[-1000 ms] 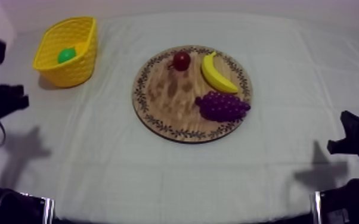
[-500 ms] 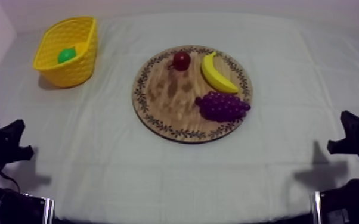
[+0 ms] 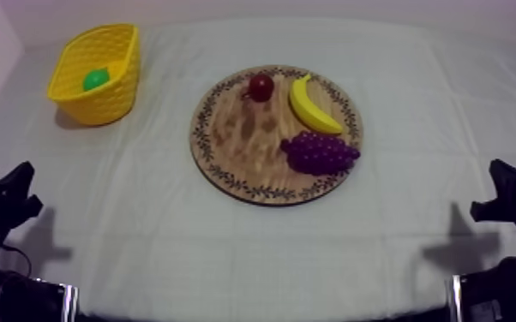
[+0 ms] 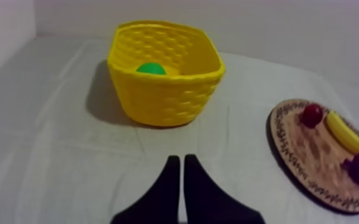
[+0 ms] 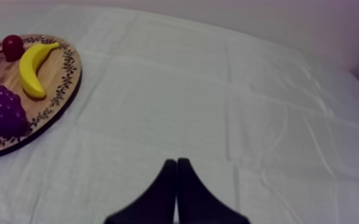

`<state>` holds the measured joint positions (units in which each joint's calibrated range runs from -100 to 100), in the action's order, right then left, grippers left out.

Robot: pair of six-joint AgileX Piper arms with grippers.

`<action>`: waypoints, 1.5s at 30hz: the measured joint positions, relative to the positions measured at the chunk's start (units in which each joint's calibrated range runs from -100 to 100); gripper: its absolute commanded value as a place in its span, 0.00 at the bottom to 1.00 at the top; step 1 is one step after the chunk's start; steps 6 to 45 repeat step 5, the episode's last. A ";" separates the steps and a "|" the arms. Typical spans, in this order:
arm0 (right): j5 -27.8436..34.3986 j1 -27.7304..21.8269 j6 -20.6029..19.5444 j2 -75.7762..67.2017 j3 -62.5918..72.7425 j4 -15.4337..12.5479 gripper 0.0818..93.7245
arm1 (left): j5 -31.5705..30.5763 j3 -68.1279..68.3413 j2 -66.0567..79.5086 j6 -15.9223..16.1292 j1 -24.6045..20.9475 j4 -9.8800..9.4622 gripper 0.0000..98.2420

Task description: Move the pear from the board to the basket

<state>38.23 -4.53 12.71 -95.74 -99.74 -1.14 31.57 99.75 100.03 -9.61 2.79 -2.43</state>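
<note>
The green pear (image 3: 95,80) (image 4: 151,68) lies inside the yellow basket (image 3: 99,104) (image 4: 164,98) at the table's back left. The round wooden board (image 3: 236,137) (image 4: 289,143) (image 5: 62,83) in the middle holds a small red fruit (image 3: 261,86), a banana (image 3: 311,106) and a bunch of grapes (image 3: 320,152). My left gripper (image 3: 23,190) (image 4: 182,159) rests low at the left edge, shut on nothing, short of the basket. My right gripper (image 3: 491,193) (image 5: 176,162) sits low at the right edge, shut on nothing, well right of the board.
The grey-white cloth (image 3: 227,248) covers the table, with bare room in front of the board and between the board and the basket. A pale wall runs behind the table.
My left arm has drawn back from beside the basket down to its resting place at the left edge. The right arm and the fruit have not moved.
</note>
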 measured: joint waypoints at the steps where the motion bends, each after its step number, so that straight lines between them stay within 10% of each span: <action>1: 0.00 0.00 0.00 0.00 0.00 0.00 0.00 | -0.08 0.00 0.00 -0.50 0.00 0.00 0.00; 45: 0.00 0.00 0.00 0.00 0.00 0.00 0.00 | -0.08 0.00 0.00 -0.98 0.00 0.00 0.00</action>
